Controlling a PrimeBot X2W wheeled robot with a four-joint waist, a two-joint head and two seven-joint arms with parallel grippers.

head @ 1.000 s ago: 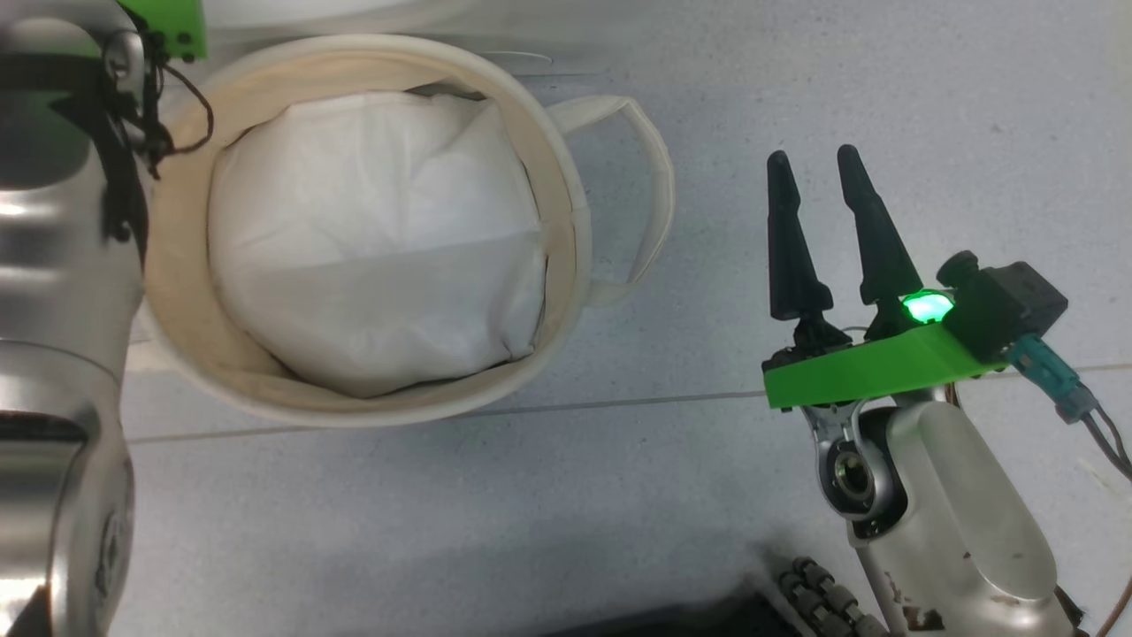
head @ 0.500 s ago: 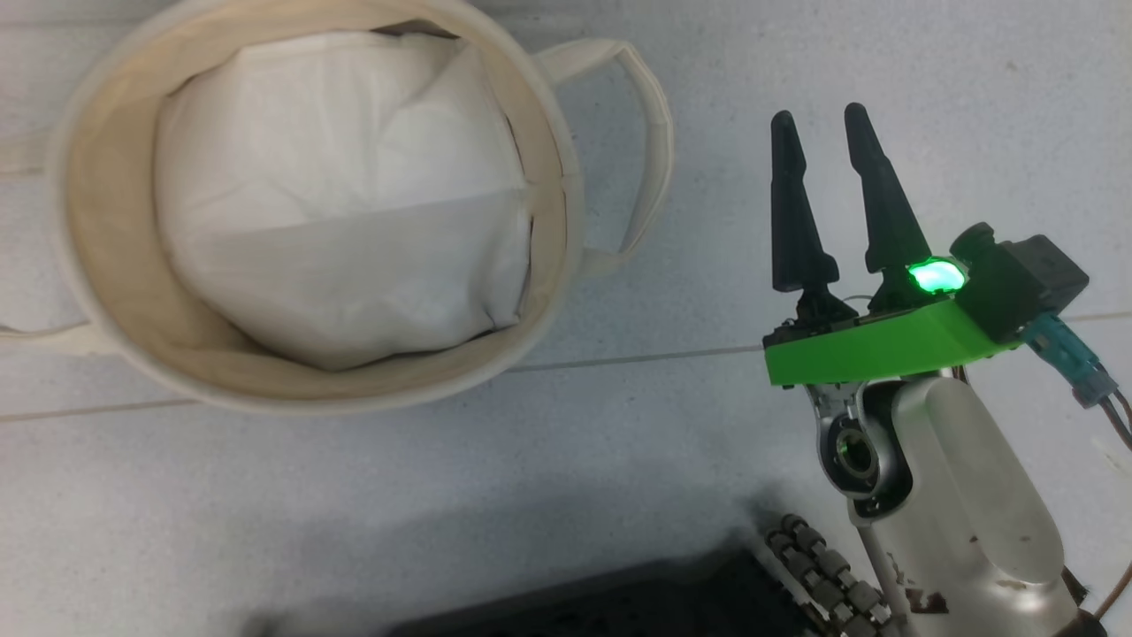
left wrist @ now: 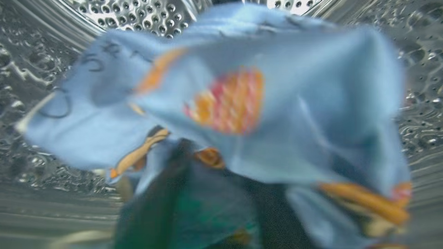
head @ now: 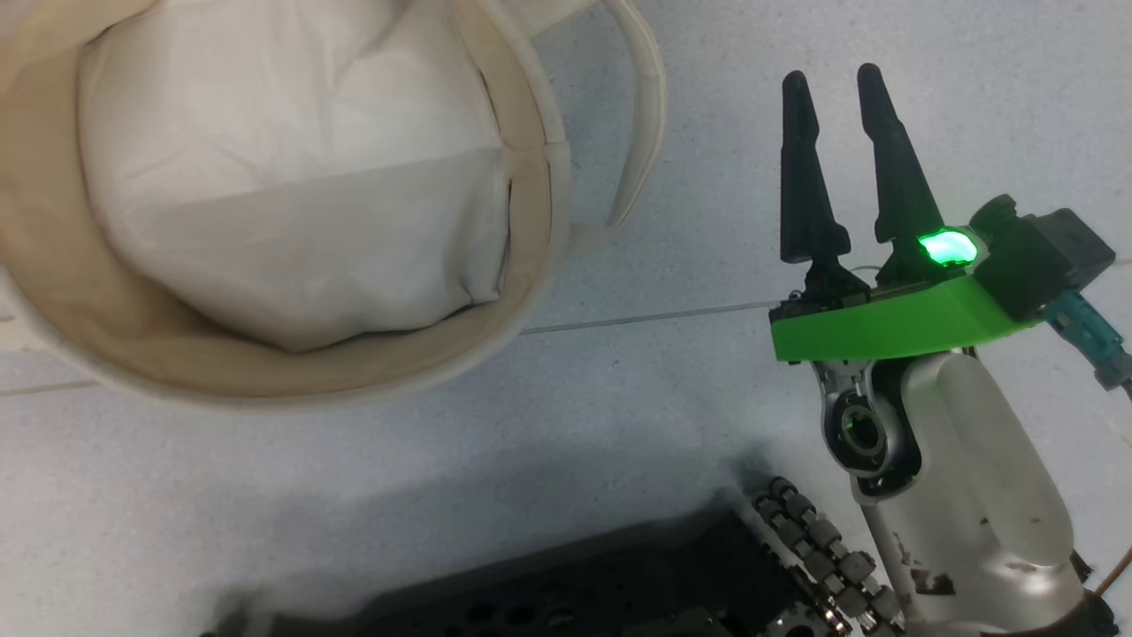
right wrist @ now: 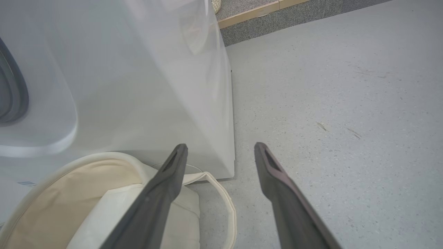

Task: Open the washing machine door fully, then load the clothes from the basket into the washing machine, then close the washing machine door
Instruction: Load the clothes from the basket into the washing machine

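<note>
Left wrist camera: blue fabric printed with orange-brown cartoon faces, blurred, hangs inside the perforated steel drum of the big white front-loading washing machine, right over the left pincer. Its dark fingers are mostly hidden under the cloth, but they are apart. The right pincer hangs over the grey speckled floor — fingers apart, nothing between them — to the right of the small round cream canvas basket. The basket stands on the floor just beside the machine's front corner, with a plain white padding sheet in it.
</note>
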